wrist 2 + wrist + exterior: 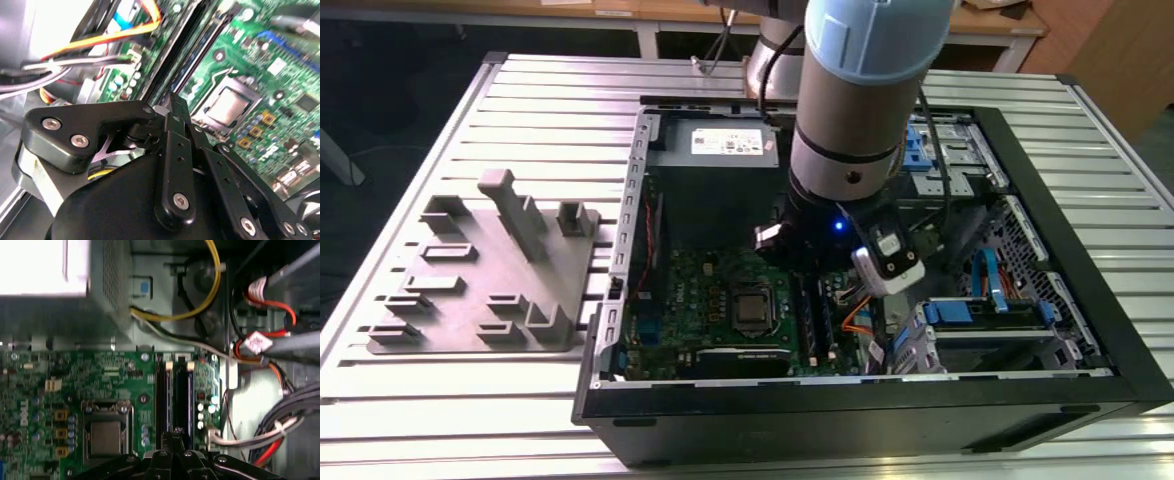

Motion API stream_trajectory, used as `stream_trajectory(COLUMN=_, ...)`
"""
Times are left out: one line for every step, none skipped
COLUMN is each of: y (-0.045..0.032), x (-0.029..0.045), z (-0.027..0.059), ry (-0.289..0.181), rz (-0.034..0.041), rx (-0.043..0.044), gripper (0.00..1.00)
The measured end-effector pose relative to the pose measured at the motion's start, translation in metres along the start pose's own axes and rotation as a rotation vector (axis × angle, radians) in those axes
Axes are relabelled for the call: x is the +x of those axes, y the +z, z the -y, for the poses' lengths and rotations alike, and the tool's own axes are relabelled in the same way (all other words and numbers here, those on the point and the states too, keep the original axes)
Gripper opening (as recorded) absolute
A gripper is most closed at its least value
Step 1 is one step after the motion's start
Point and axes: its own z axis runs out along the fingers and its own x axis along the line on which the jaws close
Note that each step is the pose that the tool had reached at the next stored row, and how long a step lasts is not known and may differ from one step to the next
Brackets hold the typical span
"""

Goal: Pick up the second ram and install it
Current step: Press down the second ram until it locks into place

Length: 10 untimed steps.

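A ribbed metal table (520, 90) carries an open computer case (1067, 330) and a grey holder tray (454, 300); wooden desks (587, 12) stand behind; the gripper (172, 107), fingers pressed together on nothing visible, hangs above the memory slots (175, 400).

computer case (881, 420): 1 | motherboard (75, 385): 1 | memory slots (175, 400): 2 | cpu socket (106, 432): 1 | power-supply box (714, 150): 1 | grey fixture block (480, 270): 1 | tabletop (520, 110): 1

The robot arm (861, 110) reaches down into the open computer case (1067, 330), over the green motherboard (714, 300).
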Motion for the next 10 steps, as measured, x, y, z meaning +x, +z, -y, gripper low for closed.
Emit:
stream_trajectory(y=-0.0001, x=0.0000, z=0.0032, ry=0.000, rz=0.0000, rx=0.0000, gripper=0.07)
stream_trajectory(y=-0.0003, x=-0.0001, z=0.0064, ry=0.000, rz=-0.0001, rx=0.0003, gripper=0.07)
stream_trajectory(y=-0.0003, x=-0.0002, z=0.0093, ry=0.000, rz=0.0000, rx=0.0002, gripper=0.07)
stream_trajectory(y=-0.0002, x=-0.0002, z=0.0119, ry=0.000, rz=0.0000, rx=0.0001, gripper=0.07)
stream_trajectory(y=-0.0002, x=-0.0002, z=0.0145, ry=0.000, rz=0.0000, rx=0.0000, gripper=0.07)
stream_trajectory(y=-0.0002, x=-0.0003, z=0.0172, ry=0.000, rz=0.0000, rx=0.0001, gripper=0.07)
stream_trajectory(y=-0.0002, x=-0.0003, z=0.0195, ry=0.000, rz=0.0000, rx=0.0001, gripper=0.07)
stream_trajectory(y=-0.0002, x=-0.0003, z=0.0218, ry=0.000, rz=0.0000, rx=0.0001, gripper=0.07)
stream_trajectory(y=-0.0001, x=-0.0004, z=0.0245, ry=0.000, rz=0.0000, rx=0.0001, gripper=0.07)
stream_trajectory(y=0.0000, x=-0.0005, z=0.0270, ry=0.000, rz=0.0000, rx=-0.0001, gripper=0.07)
